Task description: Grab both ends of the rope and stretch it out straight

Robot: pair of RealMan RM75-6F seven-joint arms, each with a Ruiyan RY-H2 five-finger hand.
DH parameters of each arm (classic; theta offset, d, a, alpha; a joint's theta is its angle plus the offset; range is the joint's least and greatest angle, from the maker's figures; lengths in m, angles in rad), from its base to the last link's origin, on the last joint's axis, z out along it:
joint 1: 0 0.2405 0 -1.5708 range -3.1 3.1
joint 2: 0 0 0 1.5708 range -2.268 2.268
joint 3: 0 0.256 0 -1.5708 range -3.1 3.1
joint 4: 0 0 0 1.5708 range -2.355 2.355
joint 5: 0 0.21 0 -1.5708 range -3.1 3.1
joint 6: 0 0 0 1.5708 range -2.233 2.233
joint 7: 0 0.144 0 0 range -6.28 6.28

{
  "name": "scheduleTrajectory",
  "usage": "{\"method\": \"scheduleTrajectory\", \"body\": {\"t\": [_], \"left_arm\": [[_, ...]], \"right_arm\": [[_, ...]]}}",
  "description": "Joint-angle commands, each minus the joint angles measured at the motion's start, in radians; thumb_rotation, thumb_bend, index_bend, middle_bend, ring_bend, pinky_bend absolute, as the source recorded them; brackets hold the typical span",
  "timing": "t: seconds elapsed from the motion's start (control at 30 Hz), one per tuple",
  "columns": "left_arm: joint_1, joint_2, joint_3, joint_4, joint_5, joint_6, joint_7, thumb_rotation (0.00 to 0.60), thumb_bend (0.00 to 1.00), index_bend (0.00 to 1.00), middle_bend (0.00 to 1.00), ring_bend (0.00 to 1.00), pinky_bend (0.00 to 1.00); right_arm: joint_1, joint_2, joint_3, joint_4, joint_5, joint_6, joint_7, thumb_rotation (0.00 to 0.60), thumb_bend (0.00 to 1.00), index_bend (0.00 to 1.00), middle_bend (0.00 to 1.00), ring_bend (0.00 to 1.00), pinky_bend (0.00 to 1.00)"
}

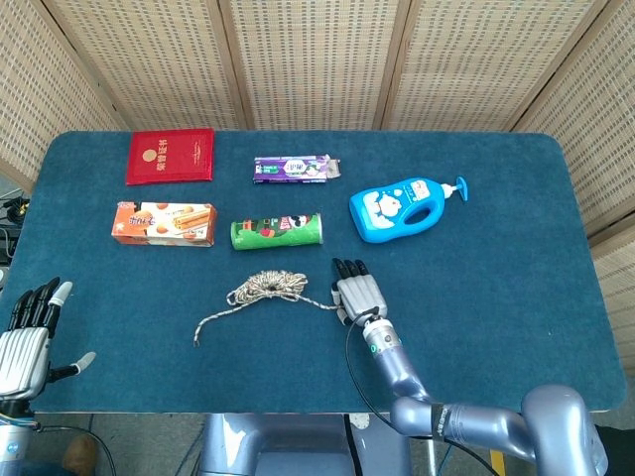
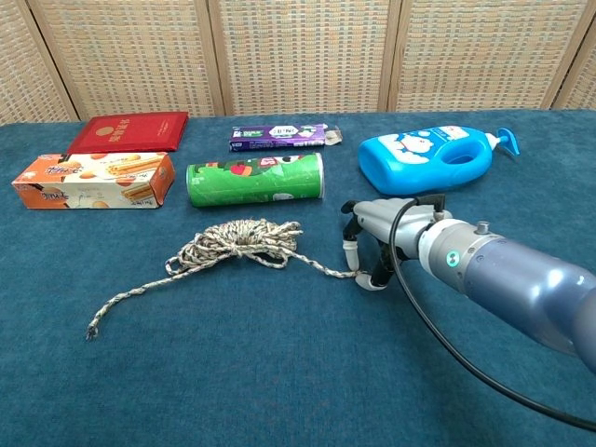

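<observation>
The speckled rope [image 1: 266, 287] [image 2: 238, 239] lies on the blue table as a loose coil. One free end trails toward the front left [image 2: 90, 330]. Its other end runs right into my right hand [image 1: 357, 295] [image 2: 380, 237], which rests low on the cloth. There the curled fingers and the thumb pinch the rope end against the table. My left hand [image 1: 28, 335] shows only in the head view. It hangs off the table's front left corner with its fingers spread, holds nothing, and is far from the rope.
A green can [image 2: 254, 179] lies just behind the coil. A blue pump bottle [image 2: 430, 156] lies behind my right hand. An orange biscuit box [image 2: 93, 180], a red booklet [image 2: 128, 131] and a purple packet [image 2: 279, 138] sit further back.
</observation>
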State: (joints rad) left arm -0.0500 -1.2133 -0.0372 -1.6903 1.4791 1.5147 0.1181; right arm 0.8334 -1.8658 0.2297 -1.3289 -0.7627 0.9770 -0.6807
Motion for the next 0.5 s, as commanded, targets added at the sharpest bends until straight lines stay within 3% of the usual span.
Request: {"method": "scheduleTrajectory", "body": {"t": [0.03,0.37,0.5], "left_arm": [[0.000,0.001,0.000,0.000,0.000,-0.001,-0.001,0.600,0.00,0.00,0.00,0.00,0.00],[0.000,0.004,0.002,-0.001,0.002,-0.002,-0.007,0.600,0.00,0.00,0.00,0.00,0.00],[-0.001,0.004,0.002,0.000,0.002,-0.003,-0.008,0.600,0.00,0.00,0.00,0.00,0.00]], "right_arm": [[0.002,0.000,-0.001,0.001,0.003,0.000,-0.002,0.600,0.37,0.54,0.00,0.00,0.00],[0.006,-0.004,-0.012,0.007,0.006,0.000,-0.004,0.600,0.39,0.56,0.00,0.00,0.00],[0.007,-0.009,-0.016,0.016,-0.002,0.001,0.001,0.600,0.39,0.63,0.00,0.00,0.00]]}}
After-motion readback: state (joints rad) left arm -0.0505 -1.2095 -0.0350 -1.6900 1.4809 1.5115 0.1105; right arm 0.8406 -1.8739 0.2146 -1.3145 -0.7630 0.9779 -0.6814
